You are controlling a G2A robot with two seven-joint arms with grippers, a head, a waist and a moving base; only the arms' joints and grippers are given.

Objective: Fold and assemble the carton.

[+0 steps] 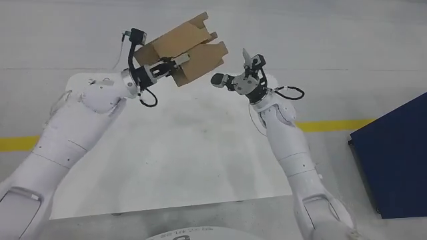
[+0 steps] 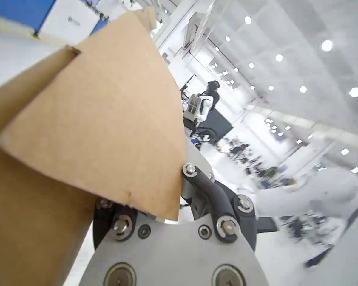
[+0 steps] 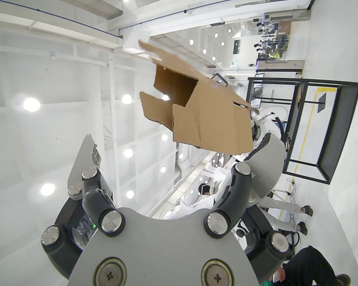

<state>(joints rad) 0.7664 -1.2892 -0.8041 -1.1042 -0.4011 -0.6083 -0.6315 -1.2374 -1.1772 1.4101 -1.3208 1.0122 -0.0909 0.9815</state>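
Carton (image 1: 183, 52), brown, part-opened with flaps loose: held aloft over the far edge of the worktop (image 1: 187, 167), one panel pinched between the fingers of the left gripper (image 1: 171, 65); right gripper (image 1: 231, 68) near, not touching, fingers spread wide.

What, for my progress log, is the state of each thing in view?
carton: held in the air over the table's far edge, opened into a tube, end flaps not folded in.
left gripper: shut on the carton.
right gripper: open, empty, apart from the carton.
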